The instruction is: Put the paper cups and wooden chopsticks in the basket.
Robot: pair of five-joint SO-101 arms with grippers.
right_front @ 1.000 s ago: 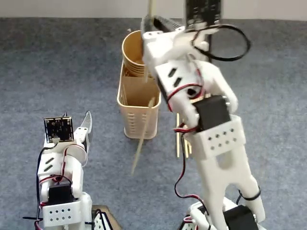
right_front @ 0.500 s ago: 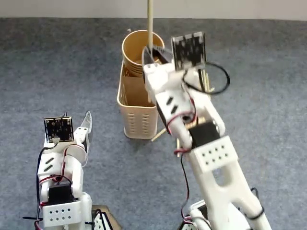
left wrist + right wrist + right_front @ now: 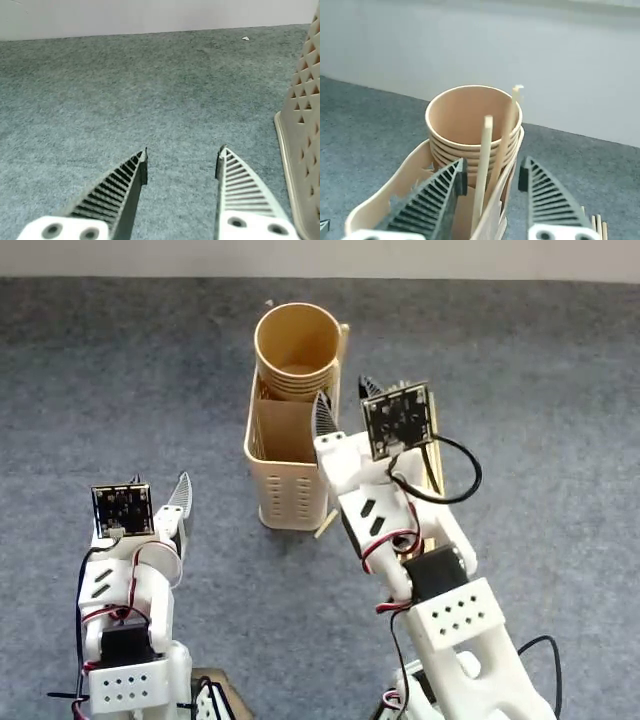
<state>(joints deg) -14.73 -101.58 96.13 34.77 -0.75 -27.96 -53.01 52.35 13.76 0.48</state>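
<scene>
The desk was covered in a grey, carpet-like fabric, and a cream slotted basket was set upright on it towards the far edge. A few loose wooden chopsticks were seen lying flat on the desk just beside the basket.

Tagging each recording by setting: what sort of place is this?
Likely an indoor lab or workshop bench: a grey felt-like mat as the work surface, a plain pale wall behind, and a basket holding stacked paper cups.
</scene>
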